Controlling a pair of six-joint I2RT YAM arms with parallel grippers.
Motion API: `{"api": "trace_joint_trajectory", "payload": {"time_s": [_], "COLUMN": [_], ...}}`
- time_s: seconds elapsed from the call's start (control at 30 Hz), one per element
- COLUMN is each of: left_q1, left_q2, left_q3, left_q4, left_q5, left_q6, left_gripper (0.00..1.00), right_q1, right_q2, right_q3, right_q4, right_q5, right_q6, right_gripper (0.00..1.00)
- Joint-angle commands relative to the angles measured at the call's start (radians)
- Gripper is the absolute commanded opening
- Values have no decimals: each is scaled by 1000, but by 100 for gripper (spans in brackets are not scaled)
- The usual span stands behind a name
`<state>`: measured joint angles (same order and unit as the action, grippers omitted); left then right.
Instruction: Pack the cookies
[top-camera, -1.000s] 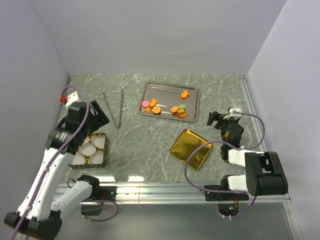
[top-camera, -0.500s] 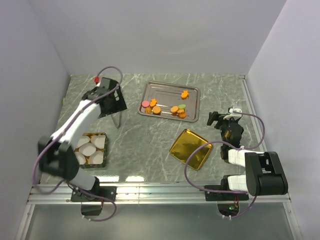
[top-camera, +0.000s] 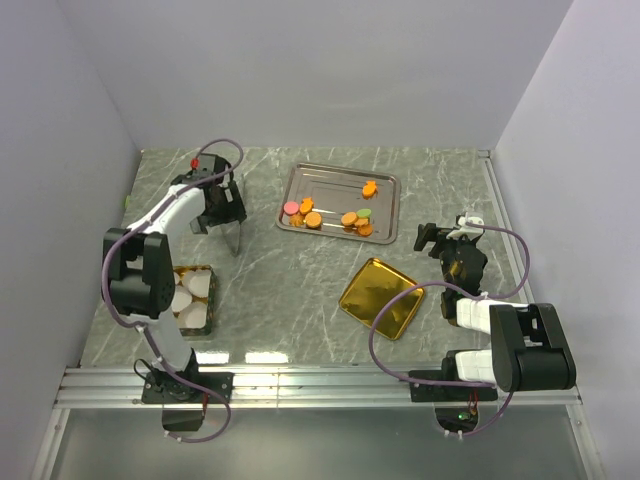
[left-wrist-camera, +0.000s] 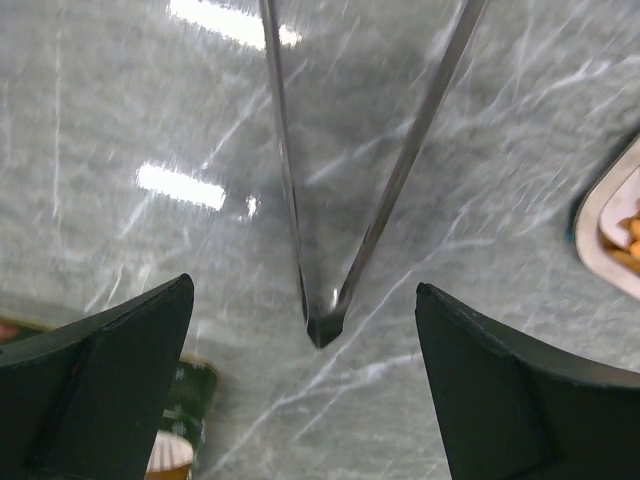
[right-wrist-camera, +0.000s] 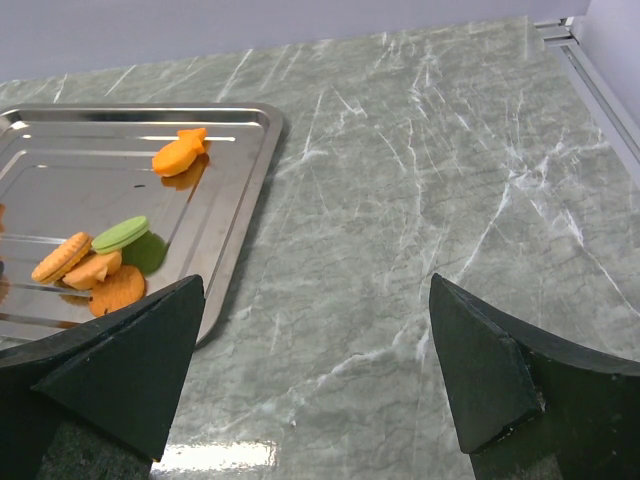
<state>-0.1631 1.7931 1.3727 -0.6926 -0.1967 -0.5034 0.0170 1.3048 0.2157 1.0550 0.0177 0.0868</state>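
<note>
The cookies lie on a steel tray at the back: mostly orange, one pink, one green. The right wrist view shows the green one, an orange fish-shaped one and round orange ones. My left gripper is open and empty, low over the metal tongs. In the left wrist view the tongs' joined end lies between my open fingers, apart from both. My right gripper is open and empty, right of the tray.
A green box holding white paper cups sits at the front left; its corner shows in the left wrist view. A gold lid lies front of the tray. Walls enclose the table on three sides.
My left arm has come down over the tongs. The right arm has not moved.
</note>
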Motion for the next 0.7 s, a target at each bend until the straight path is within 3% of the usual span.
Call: {"api": "trace_joint_trajectory", "payload": {"time_s": [0.0,0.2,0.57,0.67], "left_q1": [22,23,31,31], "left_q2": [15,100,230,275], "left_q3": [-15,28,115,153], "left_q4": [100,148,123,104], "left_q5": [92,149,111,102], "left_q6": [54,120,115,114], "left_gripper": [99,95,93,87], "right_q1": [5,5,6,6], "right_q2": [-7,-6,-6,-6], "right_q3": [2,4,2,4], "right_q4": [54,54,53,53], "right_q5": [13,13,14,14], "right_q6": [-15,-16,-16,-15], "right_gripper": [100,100,100,100]}}
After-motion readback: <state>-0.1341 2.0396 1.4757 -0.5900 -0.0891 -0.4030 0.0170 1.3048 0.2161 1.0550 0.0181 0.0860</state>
